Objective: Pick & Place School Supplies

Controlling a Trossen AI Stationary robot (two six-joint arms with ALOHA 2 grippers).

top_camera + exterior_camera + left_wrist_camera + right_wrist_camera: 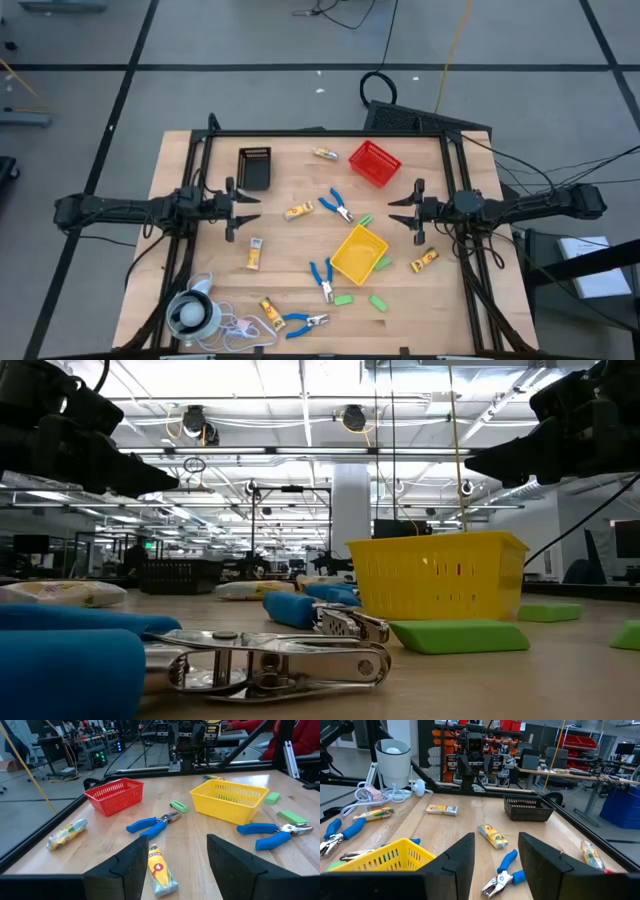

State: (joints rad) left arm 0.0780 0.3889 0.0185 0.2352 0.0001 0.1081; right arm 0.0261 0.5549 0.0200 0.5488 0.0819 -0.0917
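Note:
The supplies lie scattered flat on the wooden table. Blue-handled pliers, green blocks and yellow-orange packets surround the bins. My left gripper hovers open at the table's left, above a packet. My right gripper hovers open at the table's right, with pliers and a packet ahead of it. Both stand clear of the tabletop in the low view.
A yellow bin sits near the middle, tilted against the table's edges. A red bin and a black bin are toward the far edge. A white round object with a cord is at the near left corner. Black rails frame the table.

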